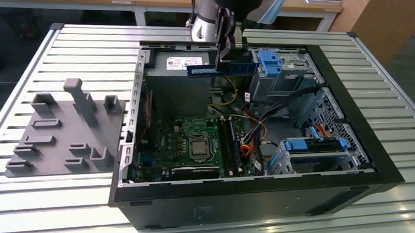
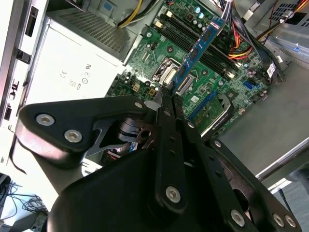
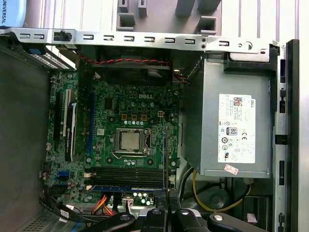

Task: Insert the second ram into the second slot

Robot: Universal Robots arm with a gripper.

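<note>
One black gripper pinching thin blue-green circuit-board ram stick above open black computer case, clear of green motherboard. Set on ribbed aluminium table; grey moulded fixture beside; wooden furniture beyond.

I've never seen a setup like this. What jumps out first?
An open computer case lies on a slatted metal table, its green circuit board exposed. Above it the gripper pinches a thin blue-green memory stick in mid-air. At the exterior view's left sits a grey holder tray.
</note>
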